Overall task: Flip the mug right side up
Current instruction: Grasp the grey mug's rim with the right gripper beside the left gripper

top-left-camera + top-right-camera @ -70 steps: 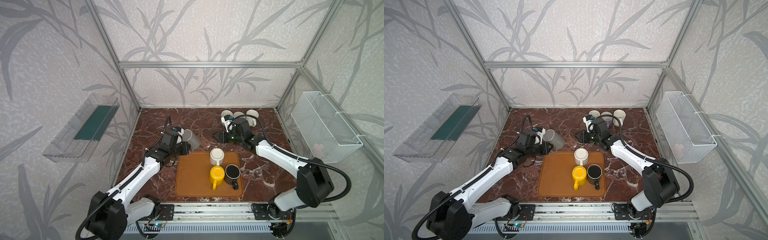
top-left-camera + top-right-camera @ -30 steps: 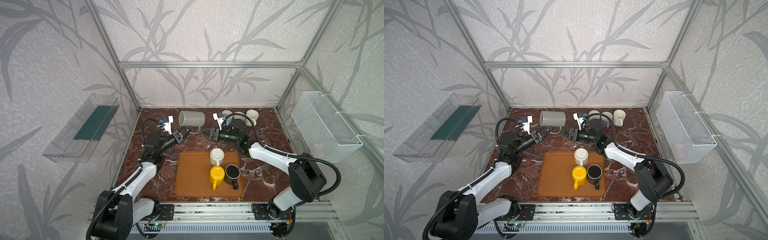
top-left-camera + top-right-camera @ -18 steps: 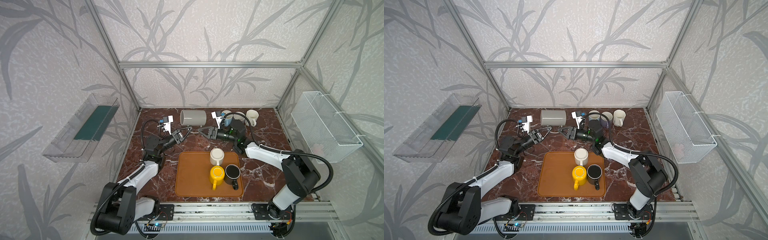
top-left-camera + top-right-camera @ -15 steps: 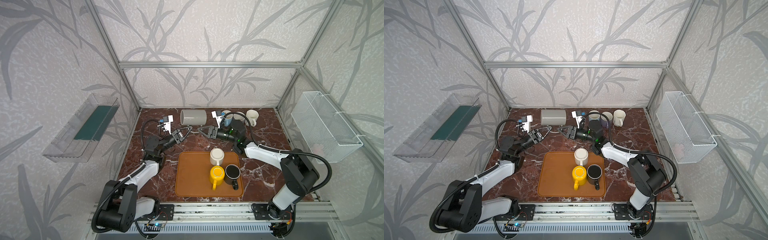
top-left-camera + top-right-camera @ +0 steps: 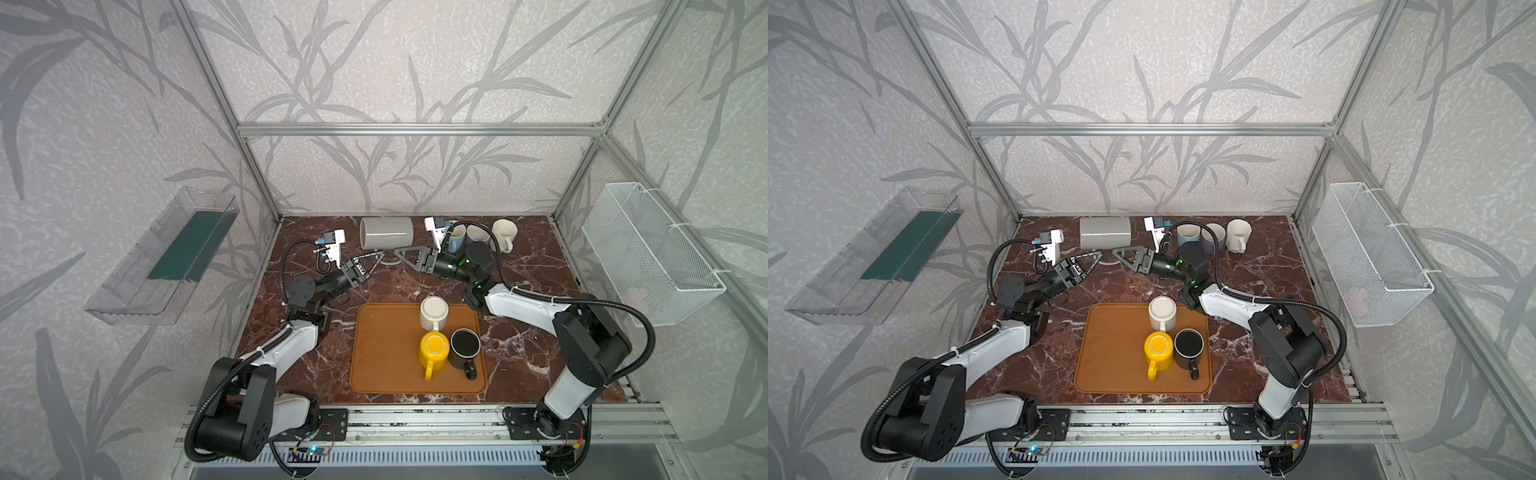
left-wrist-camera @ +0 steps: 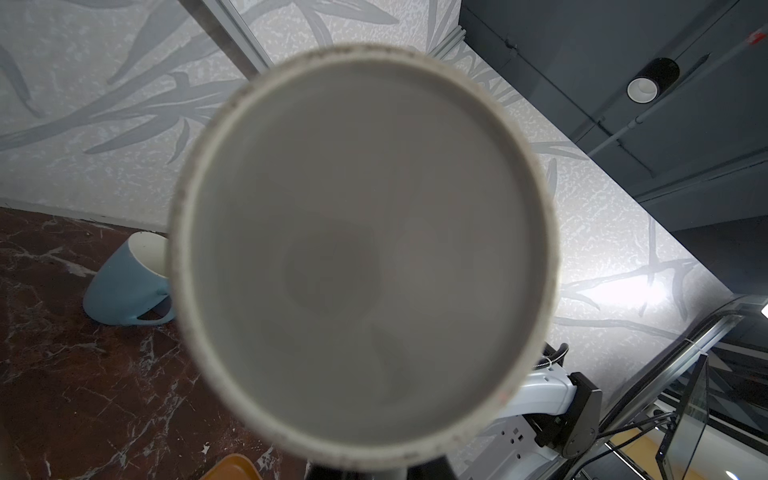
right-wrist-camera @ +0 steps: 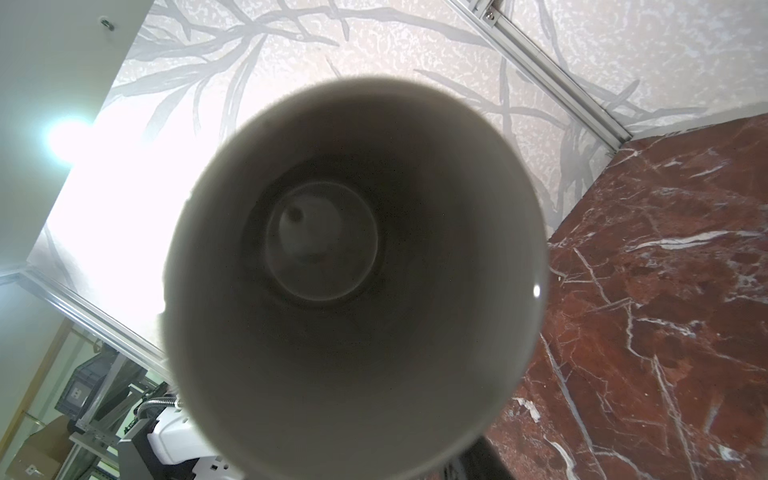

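Grey mug [image 5: 386, 237] clamped by its handle [image 5: 390, 262] in the left tool [image 5: 375, 256], aloft behind the tray [image 5: 374, 353], long axis level, mouth facing the right tool [image 5: 400, 251] (cannot tell whether apart or together), just beside the handle too.

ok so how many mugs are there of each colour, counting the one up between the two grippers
grey mug: 1
white or cream mugs: 2
yellow mug: 1
black mug: 1
light blue mug: 1
purplish mug: 1
total: 7 mugs
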Robot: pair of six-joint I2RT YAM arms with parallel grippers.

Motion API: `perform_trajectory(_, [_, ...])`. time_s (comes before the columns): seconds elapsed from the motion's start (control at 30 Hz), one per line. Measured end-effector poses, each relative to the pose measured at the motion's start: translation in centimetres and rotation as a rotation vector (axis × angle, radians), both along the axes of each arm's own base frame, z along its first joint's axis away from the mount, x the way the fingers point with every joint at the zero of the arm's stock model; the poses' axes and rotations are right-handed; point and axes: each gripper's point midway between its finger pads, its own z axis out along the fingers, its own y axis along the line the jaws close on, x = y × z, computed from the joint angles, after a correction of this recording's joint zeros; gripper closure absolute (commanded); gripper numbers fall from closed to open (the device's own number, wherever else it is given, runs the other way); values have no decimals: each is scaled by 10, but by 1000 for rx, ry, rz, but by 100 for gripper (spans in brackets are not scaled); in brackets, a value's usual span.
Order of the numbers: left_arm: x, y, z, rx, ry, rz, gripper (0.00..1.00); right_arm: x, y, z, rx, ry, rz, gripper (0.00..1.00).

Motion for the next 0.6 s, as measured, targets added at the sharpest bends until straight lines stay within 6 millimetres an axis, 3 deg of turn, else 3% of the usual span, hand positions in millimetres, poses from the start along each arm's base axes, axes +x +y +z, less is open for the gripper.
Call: perform_trajectory(0.6, [1, 3, -1, -11, 1, 13, 100, 0, 5, 2, 67, 45, 44, 97])
